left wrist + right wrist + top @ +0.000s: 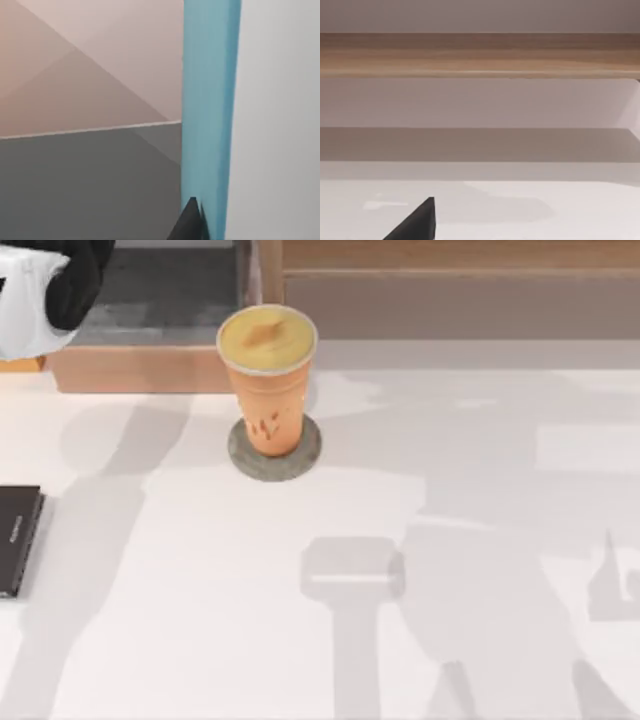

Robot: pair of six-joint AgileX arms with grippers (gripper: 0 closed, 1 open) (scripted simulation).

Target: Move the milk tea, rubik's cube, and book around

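The milk tea [267, 380], a tall orange-tan cup with a creamy top, stands upright on a round grey coaster [303, 454] at the back middle of the table. My left arm [45, 290] is at the far back left corner, above the shelf. The left wrist view shows the book [207, 100] as an upright teal-blue strip held off the ground. My left gripper [195, 225] is shut on its lower end. My right gripper [420, 225] hangs low over the white table, facing the wooden shelf. The rubik's cube is out of view.
A wooden shelf unit [450, 280] runs along the back of the table, with a grey-floored bay [160, 300] at its left. A dark flat slab [15, 540] lies at the table's left edge. The white tabletop [400, 540] stretches right and forward of the cup.
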